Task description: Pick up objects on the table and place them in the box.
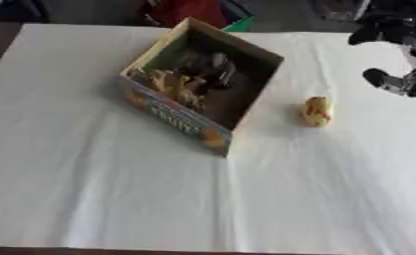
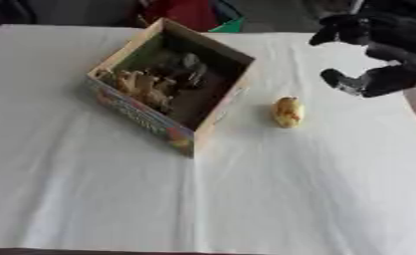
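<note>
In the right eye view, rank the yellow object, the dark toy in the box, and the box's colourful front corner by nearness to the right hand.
From the right hand, at upper right:
1. Yellow object, on the cloth right of the box.
2. Dark toy, inside the box.
3. Box's front corner, lower left, nearest the camera.

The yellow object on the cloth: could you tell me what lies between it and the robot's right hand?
Nothing: in the right eye view only bare white cloth separates the yellow object from the right hand.
</note>
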Robot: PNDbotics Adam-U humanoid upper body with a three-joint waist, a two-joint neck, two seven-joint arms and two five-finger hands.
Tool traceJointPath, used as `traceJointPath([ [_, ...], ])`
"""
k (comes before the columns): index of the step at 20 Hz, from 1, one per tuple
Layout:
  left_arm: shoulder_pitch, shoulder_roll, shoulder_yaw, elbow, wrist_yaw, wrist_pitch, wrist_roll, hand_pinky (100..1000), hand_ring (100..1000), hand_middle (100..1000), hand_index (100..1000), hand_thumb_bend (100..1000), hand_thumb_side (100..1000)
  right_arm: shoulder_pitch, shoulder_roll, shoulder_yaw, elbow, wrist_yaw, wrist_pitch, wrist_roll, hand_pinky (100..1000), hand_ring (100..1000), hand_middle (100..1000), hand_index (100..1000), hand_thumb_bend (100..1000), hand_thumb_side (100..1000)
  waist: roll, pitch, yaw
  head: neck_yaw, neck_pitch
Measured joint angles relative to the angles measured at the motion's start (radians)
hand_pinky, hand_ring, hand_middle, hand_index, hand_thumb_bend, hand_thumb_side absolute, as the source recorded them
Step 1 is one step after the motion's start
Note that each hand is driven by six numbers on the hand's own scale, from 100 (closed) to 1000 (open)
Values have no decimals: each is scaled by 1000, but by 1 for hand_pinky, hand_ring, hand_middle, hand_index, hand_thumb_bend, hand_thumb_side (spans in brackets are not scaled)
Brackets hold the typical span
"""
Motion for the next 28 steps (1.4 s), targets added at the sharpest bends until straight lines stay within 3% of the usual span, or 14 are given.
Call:
traceJointPath([
  [1,0,0,0,0,0,3,-2,633,688,692,800,100,833,-5,6,4,9,1,0,18,889,1000,859,984,333,845,-1,0,0,0,0],
  [5,0,0,-4,0,0,10,-6,633,688,692,800,100,832,-22,25,12,37,4,-6,76,891,1000,863,986,339,844,-2,0,3,0,0],
  [6,0,0,-5,0,0,10,-6,632,686,689,798,100,828,-23,28,12,41,6,-7,84,910,1000,925,1000,412,813,-2,0,3,0,0],
  [7,0,0,-5,0,0,12,-6,633,686,686,797,100,826,-23,31,12,45,14,-8,93,914,1000,944,1000,427,801,-3,0,5,1,0],
  [12,-1,-8,-5,0,0,20,-6,637,684,679,795,100,818,-23,53,13,62,61,-12,122,909,1000,942,1000,375,708,-5,2,7,4,-3],
  [28,-4,-23,-11,0,-2,41,-15,660,678,660,779,100,811,-41,143,20,178,102,64,157,858,1000,848,1000,410,763,-10,23,19,3,-17],
])
